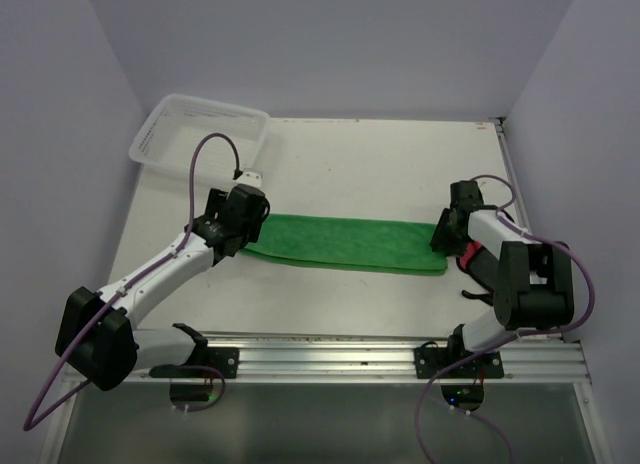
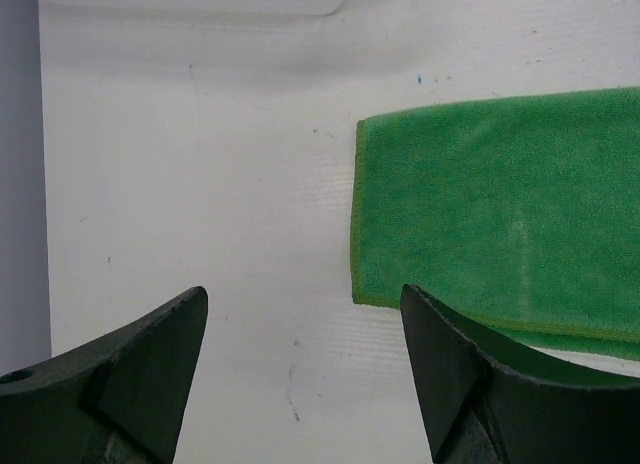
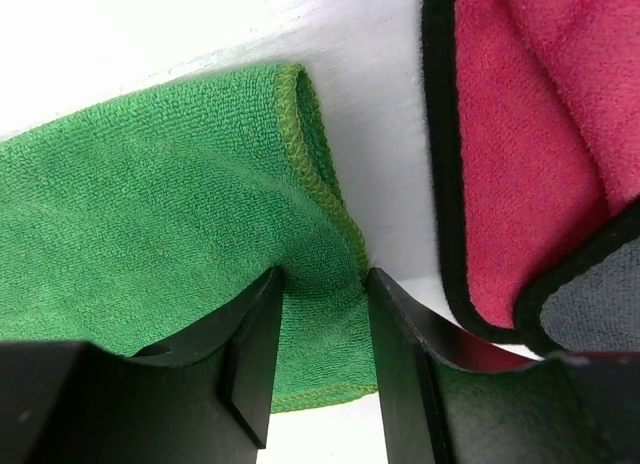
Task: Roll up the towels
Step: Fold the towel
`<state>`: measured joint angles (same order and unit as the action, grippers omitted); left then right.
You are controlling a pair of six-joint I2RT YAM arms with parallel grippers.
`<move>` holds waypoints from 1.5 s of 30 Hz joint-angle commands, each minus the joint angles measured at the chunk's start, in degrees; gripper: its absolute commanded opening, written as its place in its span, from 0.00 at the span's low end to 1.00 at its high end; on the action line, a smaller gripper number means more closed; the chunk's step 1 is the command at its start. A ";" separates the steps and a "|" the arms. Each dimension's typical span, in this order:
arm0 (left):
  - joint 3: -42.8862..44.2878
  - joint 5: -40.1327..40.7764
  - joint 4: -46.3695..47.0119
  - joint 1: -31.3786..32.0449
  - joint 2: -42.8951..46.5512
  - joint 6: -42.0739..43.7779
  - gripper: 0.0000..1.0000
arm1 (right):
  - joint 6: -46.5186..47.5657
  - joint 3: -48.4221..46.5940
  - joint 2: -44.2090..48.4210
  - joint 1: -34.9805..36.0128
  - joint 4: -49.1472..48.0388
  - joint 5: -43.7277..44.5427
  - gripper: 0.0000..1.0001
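Note:
The green towel (image 1: 345, 242) lies flat as a long strip across the middle of the table. My left gripper (image 1: 248, 224) hovers at its left end, open and empty. In the left wrist view (image 2: 303, 306) bare table shows between its fingers and the towel's corner (image 2: 480, 204) lies just to the right. My right gripper (image 1: 441, 234) is at the towel's right end. In the right wrist view (image 3: 322, 284) its fingers are closing on a bunched fold of the green towel (image 3: 150, 234). The red towel (image 3: 520, 164), with black edging and grey underside, lies crumpled just right of it, mostly hidden under the right arm (image 1: 470, 252).
A white mesh basket (image 1: 200, 134) stands at the back left corner, behind the left arm. A metal rail (image 1: 330, 349) runs along the table's near edge. Walls close in the table on the left, back and right.

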<state>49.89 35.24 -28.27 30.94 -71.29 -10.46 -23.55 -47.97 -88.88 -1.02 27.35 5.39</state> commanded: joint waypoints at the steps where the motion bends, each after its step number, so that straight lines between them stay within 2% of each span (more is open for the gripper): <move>1: 0.65 1.14 2.70 0.26 0.01 -0.26 0.82 | -0.71 0.94 -1.03 0.14 -2.83 -0.02 0.41; 5: 0.56 0.97 2.52 0.26 -0.08 -0.26 0.82 | -0.18 0.68 -1.38 0.14 -2.66 -0.11 0.30; 10: 0.47 0.97 2.43 0.26 0.01 -0.35 0.82 | 0.17 -0.46 -0.59 0.14 -0.64 0.59 0.23; 18: 0.47 0.26 2.52 0.26 0.36 -0.53 0.82 | 0.52 -6.35 4.33 0.49 8.66 8.57 0.08; 20: 0.47 0.18 2.43 0.26 0.62 -0.53 0.82 | 0.79 -8.27 5.82 0.58 10.26 9.99 0.00; 26: 0.30 -0.26 2.43 0.26 1.50 -0.70 0.82 | 1.84 -12.40 10.21 0.58 14.74 14.03 0.00; 32: 0.21 -0.88 2.43 0.26 2.38 -0.70 0.82 | 4.39 -17.94 13.64 4.96 17.65 15.18 0.00; 39: 0.12 -1.49 2.61 0.26 3.17 -0.70 0.82 | 3.26 -23.66 11.81 17.34 19.49 12.64 0.00; 45: 0.03 -0.97 2.61 0.17 3.79 -0.79 0.82 | -1.40 -29.55 5.22 27.01 21.16 13.94 0.00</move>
<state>49.89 33.82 -27.90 30.94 -69.21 -10.46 -21.98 -73.93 -81.12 22.55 46.37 18.52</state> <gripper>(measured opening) 0.824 0.101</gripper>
